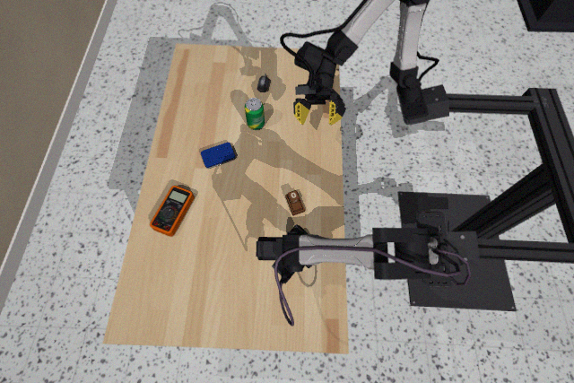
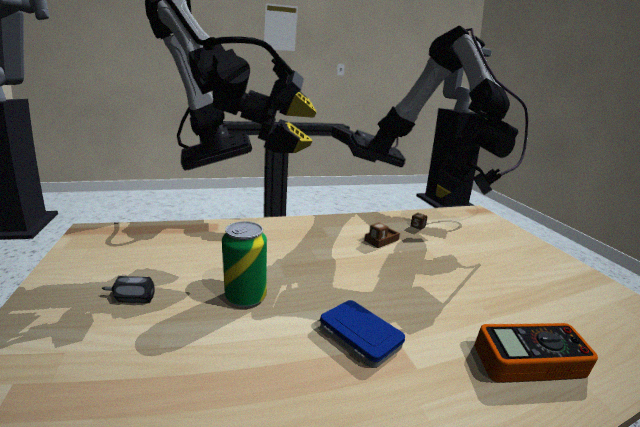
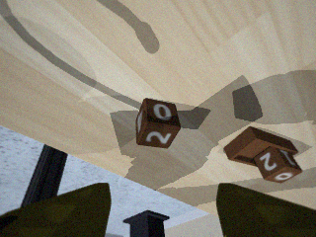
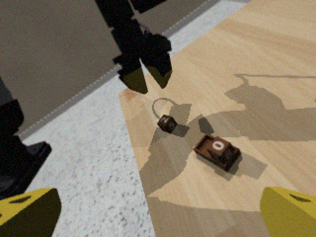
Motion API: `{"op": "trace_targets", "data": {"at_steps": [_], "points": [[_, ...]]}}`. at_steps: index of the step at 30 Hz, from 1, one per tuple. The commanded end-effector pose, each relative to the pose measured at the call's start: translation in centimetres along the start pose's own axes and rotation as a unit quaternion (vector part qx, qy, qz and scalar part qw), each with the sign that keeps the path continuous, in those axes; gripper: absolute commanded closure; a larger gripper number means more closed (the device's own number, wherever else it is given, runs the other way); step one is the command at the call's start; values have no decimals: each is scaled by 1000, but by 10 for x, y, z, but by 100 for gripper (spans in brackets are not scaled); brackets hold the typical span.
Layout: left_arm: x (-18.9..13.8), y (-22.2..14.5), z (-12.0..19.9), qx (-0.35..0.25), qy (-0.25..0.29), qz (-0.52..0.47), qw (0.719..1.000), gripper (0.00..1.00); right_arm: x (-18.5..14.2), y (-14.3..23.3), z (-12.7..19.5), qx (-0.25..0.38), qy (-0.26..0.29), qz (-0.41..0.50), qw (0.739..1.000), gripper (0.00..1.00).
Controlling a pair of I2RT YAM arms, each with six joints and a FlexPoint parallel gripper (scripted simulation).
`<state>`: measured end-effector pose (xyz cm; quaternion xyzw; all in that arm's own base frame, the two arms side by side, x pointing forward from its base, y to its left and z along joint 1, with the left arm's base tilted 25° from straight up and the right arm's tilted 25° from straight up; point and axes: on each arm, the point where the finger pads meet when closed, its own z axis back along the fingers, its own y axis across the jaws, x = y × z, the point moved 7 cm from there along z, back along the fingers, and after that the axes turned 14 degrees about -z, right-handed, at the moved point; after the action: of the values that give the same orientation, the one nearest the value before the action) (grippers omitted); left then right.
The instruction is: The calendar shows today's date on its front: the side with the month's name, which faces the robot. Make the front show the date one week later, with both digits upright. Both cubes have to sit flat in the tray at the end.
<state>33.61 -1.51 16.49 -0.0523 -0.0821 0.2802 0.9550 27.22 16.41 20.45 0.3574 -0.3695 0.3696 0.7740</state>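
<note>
A loose brown cube point(image 2: 418, 221) point(image 3: 158, 123) point(image 4: 167, 123) lies on the table beside the tray, showing 0 and 2 in the left wrist view. The brown tray point(image 1: 298, 209) point(image 2: 385, 243) point(image 3: 242, 147) point(image 4: 207, 157) holds the other cube point(image 1: 293, 195) point(image 2: 379, 230) point(image 3: 278, 165) point(image 4: 219, 147) at one end, a 0 on its top; the month's name is not readable. My left gripper point(image 3: 163, 192) point(image 4: 154, 90) is partly open and empty, above the table's robot-side edge near the loose cube. My right gripper point(image 1: 317, 115) point(image 2: 310, 127) point(image 4: 160, 196) is wide open and empty, high and away from the tray.
A green can point(image 1: 255, 115) point(image 2: 245, 267), a dark car key fob, a blue case point(image 1: 218, 154) point(image 2: 361, 331) and an orange multimeter point(image 1: 172, 210) point(image 2: 537, 352) stand farther from the robot. The left arm hides the loose cube in the top view.
</note>
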Motion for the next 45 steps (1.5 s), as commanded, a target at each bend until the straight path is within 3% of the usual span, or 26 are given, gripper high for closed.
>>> {"op": "trace_targets", "data": {"at_steps": [1, 6, 11, 13, 21, 28, 30, 36, 40, 45], "points": [[7, -28, -2, 14, -30, -152, 988, 45, 4, -3, 12, -34, -13, 11, 999, 0], [2, -52, -14, 41, -37, -288, 956, 45, -2, -10, 19, -60, -9, 5, 998, 0], [-6, -76, -26, 69, -41, -418, 905, 45, -9, -16, 26, -79, -6, -3, 997, 0], [-6, -76, -26, 69, -41, -418, 905, 45, -9, -16, 26, -79, -6, -3, 997, 0], [-25, -116, -48, 118, -40, -619, 775, 45, -17, -22, 36, -102, -5, -10, 995, 0], [-46, -148, -66, 158, -32, -756, 635, 45, -25, -25, 43, -112, -4, -16, 994, 0], [-46, -148, -66, 158, -32, -756, 635, 45, -25, -25, 43, -112, -4, -16, 994, 0], [-67, -170, -85, 186, -18, -831, 523, 45, -32, -26, 49, -114, -3, -22, 993, 0], [-74, -176, -93, 189, -15, -845, 500, 45, -34, -26, 53, -116, -7, -24, 993, 0], [-67, -170, -105, 185, -7, -841, 509, 45, -35, -27, 56, -117, -13, -25, 993, 0]]}}
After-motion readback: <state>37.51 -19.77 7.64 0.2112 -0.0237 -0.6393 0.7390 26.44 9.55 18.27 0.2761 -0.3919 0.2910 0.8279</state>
